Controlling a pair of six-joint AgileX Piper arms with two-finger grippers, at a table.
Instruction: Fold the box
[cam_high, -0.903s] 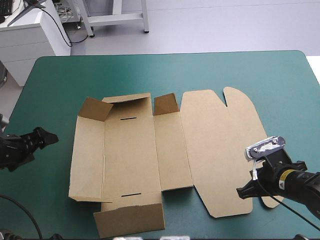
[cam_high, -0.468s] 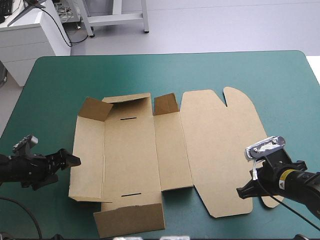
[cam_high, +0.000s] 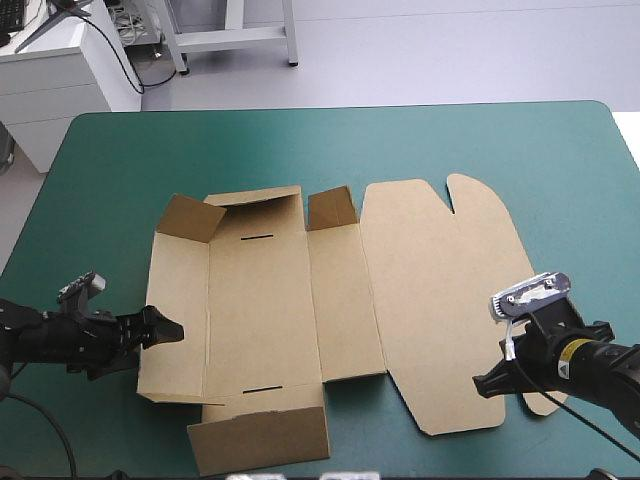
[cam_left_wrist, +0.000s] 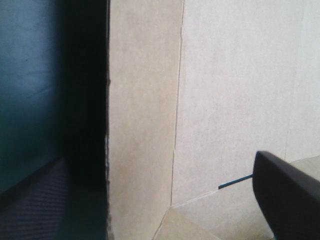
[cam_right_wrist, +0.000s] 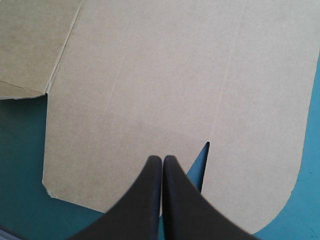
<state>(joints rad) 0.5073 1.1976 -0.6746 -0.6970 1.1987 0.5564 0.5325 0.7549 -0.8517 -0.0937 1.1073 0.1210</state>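
Brown board of the box (cam_high: 300, 300), mostly flat in the middle of the teal-green tabletop (cam_high: 450, 140), with the wide lid (cam_high: 440, 290) spread toward the right side. At the far edge, a left flap (cam_high: 190, 215) and a middle flap (cam_high: 332, 208) standing up and tilted. At the near edge, a long flap (cam_high: 258, 440) lying almost flat.

Left end effector (cam_high: 165, 328) low at the left edge of the box, toward the near left corner, black fingers released and wide apart, tips just at the left panel (cam_high: 175, 300). Right end effector (cam_high: 482, 384) at the near right part of the lid, fingers clenched together into one pointed arch, tip above the board just beside the notch (cam_right_wrist: 201, 160).

Only from the left wrist: one finger (cam_left_wrist: 287, 200) over the board, close to a thin dark slot (cam_left_wrist: 235, 181); the other finger (cam_left_wrist: 30, 200) dim over the cover; the left edge of the box between the two, with a dark shadow along it. Touching or not, impossible to tell here.

Only from the right wrist: the notch as a narrow wedge with the teal-green cover showing through, and the rounded corner of the lid beside it.

Only from the high view: the whole outline of the box, the two arms well apart at opposite sides, and the right arm covering part of the near right corner of the lid.
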